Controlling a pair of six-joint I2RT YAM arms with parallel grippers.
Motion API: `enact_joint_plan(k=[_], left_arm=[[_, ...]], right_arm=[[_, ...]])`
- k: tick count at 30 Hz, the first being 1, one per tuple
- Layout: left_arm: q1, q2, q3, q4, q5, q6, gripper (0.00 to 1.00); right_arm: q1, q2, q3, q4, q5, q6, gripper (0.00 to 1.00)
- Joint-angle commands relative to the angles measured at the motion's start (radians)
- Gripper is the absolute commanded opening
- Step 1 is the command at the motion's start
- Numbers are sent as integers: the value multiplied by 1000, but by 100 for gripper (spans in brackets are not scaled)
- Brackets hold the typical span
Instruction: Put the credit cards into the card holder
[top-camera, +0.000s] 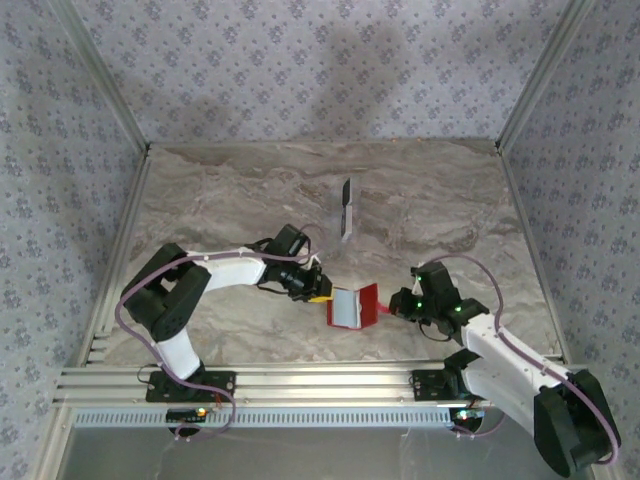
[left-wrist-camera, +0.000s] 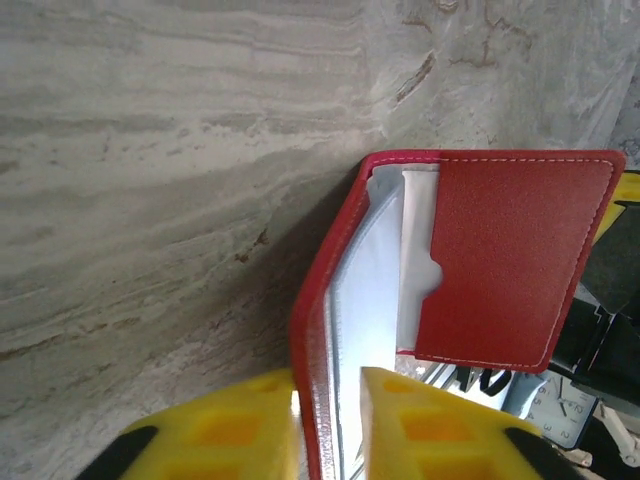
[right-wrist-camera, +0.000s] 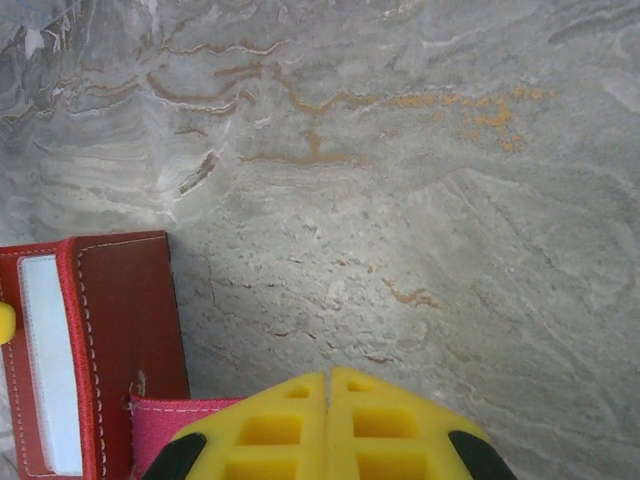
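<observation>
Card holder (top-camera: 352, 306) stands open, left jaws pinching its cover (left-wrist-camera: 312, 340), right jaws its strap (right-wrist-camera: 165, 418); dark card (top-camera: 346, 208) sits well beyond.

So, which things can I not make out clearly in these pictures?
- Top view: the credit cards are too small to count or read.
- Left wrist view: the card holder shows its pale pockets edge-on, so any card inside is unclear; the bottom edge cuts off the left gripper.
- Right wrist view: the right gripper covers the end of the strap it pinches.

Table (top-camera: 450, 200) open beyond the card holder (top-camera: 352, 306). Dark card (top-camera: 346, 208) at 12 o'clock. Left tool (top-camera: 322, 293) blocks 9, right tool (top-camera: 393, 308) 3.
</observation>
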Motion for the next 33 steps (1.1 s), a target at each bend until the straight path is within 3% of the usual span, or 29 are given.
enact_joint_plan(k=[1, 6, 10, 16, 19, 22, 25, 27, 30, 33], left_arm=[[-6, 13, 27, -26, 2, 0, 13], [-7, 14, 41, -29, 15, 2, 0], [-7, -8, 39, -51, 15, 12, 0], [-7, -45, 15, -66, 1, 15, 0], [-6, -47, 8, -51, 8, 4, 0], [-7, -56, -6, -33, 10, -15, 0], [-7, -73, -24, -24, 3, -48, 0], [-7, -79, -27, -32, -7, -49, 0], [-7, -86, -41, -12, -7, -59, 0], [-7, -102, -59, 20, 2, -76, 0]], right_arm=[[-13, 2, -7, 7, -36, -30, 0], [-24, 0, 10, -16, -52, -48, 2], [-30, -11, 51, -68, -56, -76, 30], [-32, -82, 219, -217, 25, -190, 45], [-22, -76, 284, -225, -37, -231, 47], [62, -80, 301, -139, -115, -187, 48], [230, -57, 315, -55, -29, -100, 60], [318, 1, 323, -31, 22, -52, 62], [376, 102, 292, 18, 70, 17, 63], [384, 189, 260, 68, 34, 27, 65]])
